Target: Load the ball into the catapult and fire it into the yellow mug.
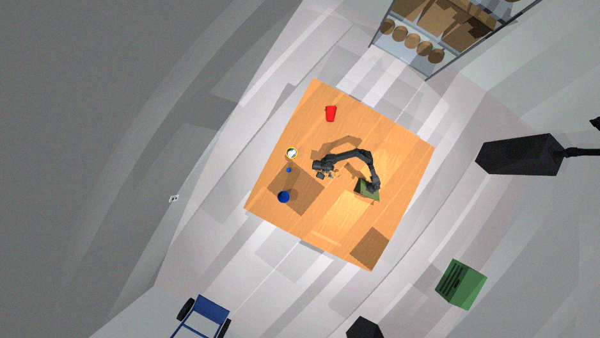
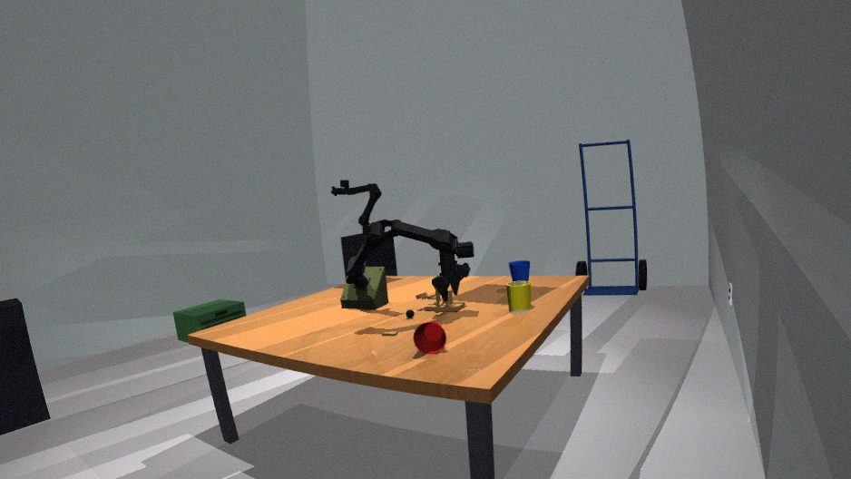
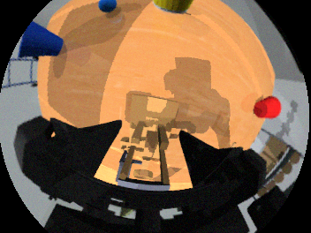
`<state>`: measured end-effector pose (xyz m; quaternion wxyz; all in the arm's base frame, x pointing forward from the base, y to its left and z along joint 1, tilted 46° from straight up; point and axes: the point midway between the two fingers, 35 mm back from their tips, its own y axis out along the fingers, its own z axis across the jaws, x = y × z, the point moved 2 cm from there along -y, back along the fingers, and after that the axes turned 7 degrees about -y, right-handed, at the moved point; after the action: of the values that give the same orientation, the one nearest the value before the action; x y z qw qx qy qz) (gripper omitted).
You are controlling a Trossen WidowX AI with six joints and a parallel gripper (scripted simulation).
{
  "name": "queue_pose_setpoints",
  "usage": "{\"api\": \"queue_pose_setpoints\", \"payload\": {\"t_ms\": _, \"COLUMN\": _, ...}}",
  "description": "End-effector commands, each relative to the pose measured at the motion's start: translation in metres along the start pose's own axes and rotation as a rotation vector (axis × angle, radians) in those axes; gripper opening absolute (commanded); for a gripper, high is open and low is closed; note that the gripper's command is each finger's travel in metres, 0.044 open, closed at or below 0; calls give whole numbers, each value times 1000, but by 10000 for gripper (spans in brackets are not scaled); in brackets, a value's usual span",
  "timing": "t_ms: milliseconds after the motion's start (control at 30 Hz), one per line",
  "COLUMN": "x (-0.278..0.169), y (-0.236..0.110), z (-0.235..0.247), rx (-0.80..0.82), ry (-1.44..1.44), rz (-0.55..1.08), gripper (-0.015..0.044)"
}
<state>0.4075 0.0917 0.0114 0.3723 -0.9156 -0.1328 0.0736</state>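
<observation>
The small wooden catapult (image 1: 331, 175) (image 2: 449, 307) (image 3: 164, 169) stands on the table. My gripper (image 1: 326, 171) (image 2: 449, 295) (image 3: 151, 128) points down low over it, open, with nothing between the fingers; its fingertips are on either side of the catapult in the wrist view. The yellow mug (image 1: 292, 152) (image 2: 518, 297) (image 3: 173, 4) stands upright beyond the catapult. A blue ball (image 1: 288, 169) (image 3: 107, 4) lies near the mug. A dark ball (image 2: 409, 313) lies beside the catapult in the exterior view. I cannot tell whether anything lies in the catapult's cup.
A blue cup (image 1: 283, 196) (image 2: 519, 269) (image 3: 41, 41) stands past the blue ball. A red cup (image 1: 331, 113) (image 2: 429, 337) (image 3: 269, 107) lies on its side. A small flat wooden piece (image 1: 347, 134) (image 2: 389, 333) and the green arm base (image 1: 366, 191) (image 2: 374, 288) are also on the table.
</observation>
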Motion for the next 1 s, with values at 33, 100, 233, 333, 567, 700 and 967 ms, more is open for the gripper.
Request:
{"api": "queue_pose_setpoints", "payload": {"t_ms": 33, "x": -1, "y": 7, "z": 0, "rx": -5, "ry": -8, "rz": -1, "gripper": 440}}
{"api": "queue_pose_setpoints", "payload": {"t_ms": 100, "x": -1, "y": 10, "z": 0, "rx": -5, "ry": -8, "rz": -1, "gripper": 440}}
{"api": "queue_pose_setpoints", "payload": {"t_ms": 233, "x": -1, "y": 9, "z": 0, "rx": -1, "ry": 0, "rz": 1, "gripper": 387}}
{"api": "queue_pose_setpoints", "payload": {"t_ms": 333, "x": -1, "y": 9, "z": 0, "rx": -1, "ry": 0, "rz": 1, "gripper": 309}}
{"api": "queue_pose_setpoints", "payload": {"t_ms": 567, "x": -1, "y": 9, "z": 0, "rx": -1, "ry": 0, "rz": 1, "gripper": 145}}
{"api": "queue_pose_setpoints", "payload": {"t_ms": 700, "x": -1, "y": 9, "z": 0, "rx": -1, "ry": 0, "rz": 1, "gripper": 118}}
{"api": "queue_pose_setpoints", "payload": {"t_ms": 967, "x": -1, "y": -40, "z": 0, "rx": 1, "ry": 0, "rz": 2, "gripper": 0}}
